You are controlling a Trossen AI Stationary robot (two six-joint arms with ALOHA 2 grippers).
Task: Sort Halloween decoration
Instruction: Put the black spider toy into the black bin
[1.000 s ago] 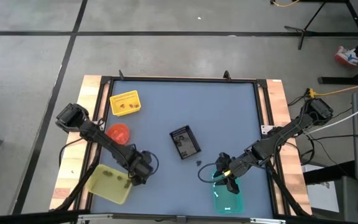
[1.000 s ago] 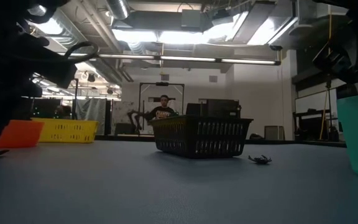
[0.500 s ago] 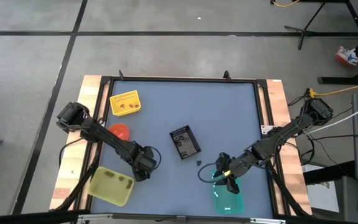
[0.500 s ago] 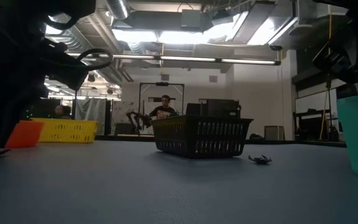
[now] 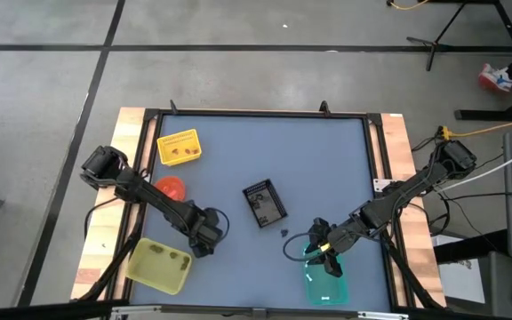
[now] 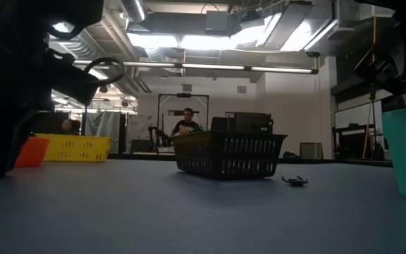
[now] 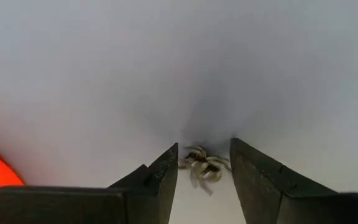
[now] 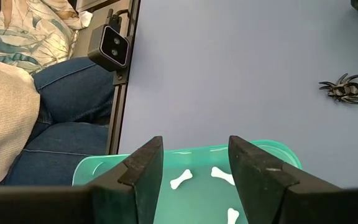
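Note:
My left gripper (image 5: 204, 235) stands low over the table, to the right of the yellow-green tray (image 5: 158, 263). It is open, with one finger on each side of a tiny dark-and-tan spider trinket (image 7: 202, 168) that lies on the table. My right gripper (image 5: 324, 256) is open and empty above the teal container (image 5: 325, 284), which holds small white bone trinkets (image 8: 182, 180). A black spider trinket (image 5: 285, 233) lies on the table between the black basket (image 5: 264, 203) and the teal container; it also shows in the right wrist view (image 8: 345, 88) and in the low view (image 6: 295, 180).
A yellow container (image 5: 178, 148) with dark trinkets stands at the far left, and an orange container (image 5: 169, 188) is near it. The black basket stands mid-table. A person's legs in jeans (image 8: 67, 118) show beyond the table's near edge, beside a small camera (image 8: 112, 43).
My left gripper has gone from the yellow-green tray's right edge a little toward the table's right and far edges, and now stands beside the tray. My right arm has kept still.

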